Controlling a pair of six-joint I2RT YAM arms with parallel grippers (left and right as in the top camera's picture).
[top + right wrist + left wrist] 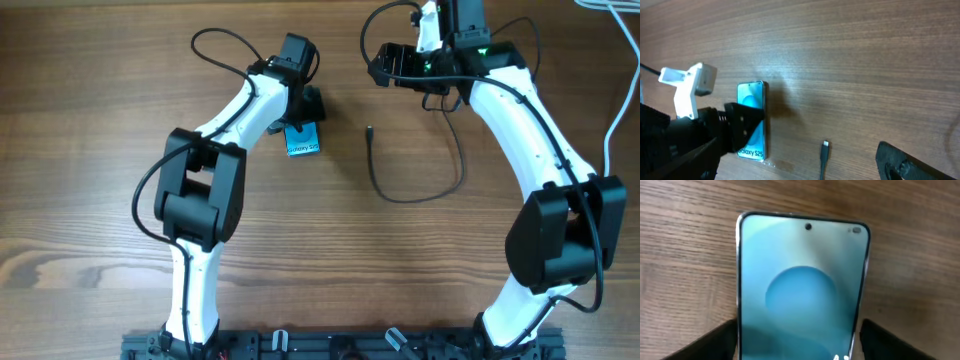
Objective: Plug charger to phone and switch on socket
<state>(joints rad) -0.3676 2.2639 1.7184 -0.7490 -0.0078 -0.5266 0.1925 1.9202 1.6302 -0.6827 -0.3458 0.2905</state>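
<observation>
L gripper (303,110) closing around phone (800,280) edges; charger plug (825,145) lies apart, near phone. R gripper (385,62): open.

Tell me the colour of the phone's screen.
Teal-blue on the phone, clearest in the left wrist view.
</observation>
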